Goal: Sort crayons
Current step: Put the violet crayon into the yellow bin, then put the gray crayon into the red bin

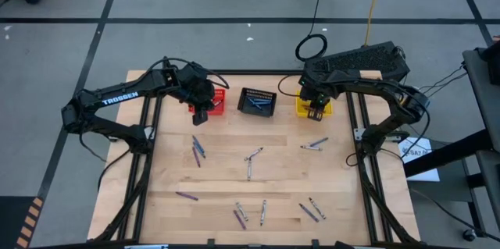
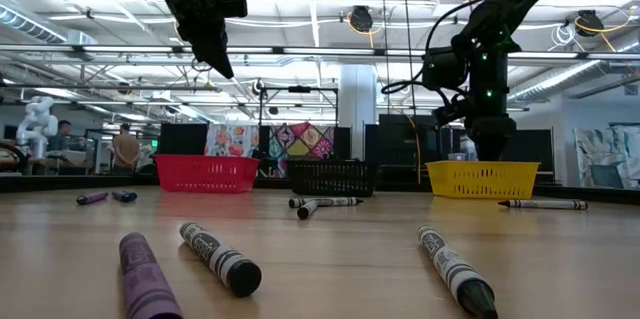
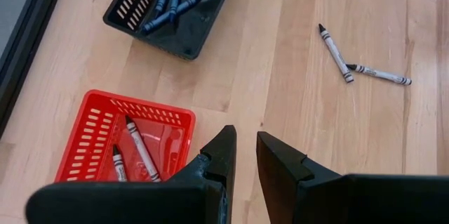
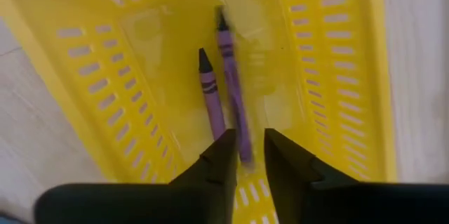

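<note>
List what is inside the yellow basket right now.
The yellow basket holds two purple crayons lying side by side. The right gripper, fingers slightly apart, hangs over it and covers their lower ends and that part of the floor.

baskets: red mesh basket [image 1: 216, 102] left, black mesh basket [image 1: 258, 101] middle, yellow mesh basket [image 1: 305, 108] right, along the wooden table's [image 1: 219, 179] far edge | loose crayons [image 1: 249, 165]: before them.

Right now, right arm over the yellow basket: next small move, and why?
Probably lift the right gripper straight up out of the yellow basket. Its fingers stand slightly apart with nothing between them, and two purple crayons lie on the basket floor, so that drop looks done. More crayons wait on the table.
</note>
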Action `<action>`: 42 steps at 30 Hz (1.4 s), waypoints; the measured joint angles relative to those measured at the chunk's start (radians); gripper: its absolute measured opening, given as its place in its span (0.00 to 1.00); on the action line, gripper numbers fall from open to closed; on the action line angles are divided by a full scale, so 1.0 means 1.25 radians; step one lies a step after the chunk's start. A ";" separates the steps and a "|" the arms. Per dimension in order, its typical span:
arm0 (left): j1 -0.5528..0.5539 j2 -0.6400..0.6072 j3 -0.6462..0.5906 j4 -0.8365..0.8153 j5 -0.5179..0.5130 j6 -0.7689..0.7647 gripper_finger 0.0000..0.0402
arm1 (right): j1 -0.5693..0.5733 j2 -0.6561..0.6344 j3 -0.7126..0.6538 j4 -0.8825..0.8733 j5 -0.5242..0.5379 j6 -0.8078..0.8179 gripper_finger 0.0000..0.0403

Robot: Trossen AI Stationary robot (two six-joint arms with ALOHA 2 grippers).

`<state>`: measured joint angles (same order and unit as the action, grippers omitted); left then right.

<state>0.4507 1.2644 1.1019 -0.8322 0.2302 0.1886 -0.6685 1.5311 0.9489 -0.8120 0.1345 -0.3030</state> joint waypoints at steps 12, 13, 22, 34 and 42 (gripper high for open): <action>-0.002 0.000 0.000 0.000 0.000 -0.001 0.15 | 0.001 0.000 0.066 -0.080 0.000 0.034 0.32; -0.004 0.000 0.000 0.000 0.000 -0.002 0.15 | 0.001 0.000 0.086 -0.102 0.000 0.046 0.32; -0.046 0.000 0.000 -0.001 0.000 -0.002 0.15 | 0.029 -0.001 0.274 -0.333 -0.061 0.255 0.32; -0.103 0.000 0.000 -0.037 0.000 -0.001 0.15 | 0.211 -0.004 0.291 -0.502 -0.198 0.485 0.32; -0.123 0.000 0.000 -0.036 0.000 0.001 0.15 | 0.409 -0.004 0.291 -0.532 -0.199 0.698 0.32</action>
<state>0.2970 1.2648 1.1019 -0.8776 0.2302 0.1894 -0.1571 1.5265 1.3128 -1.4776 -0.1139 0.5697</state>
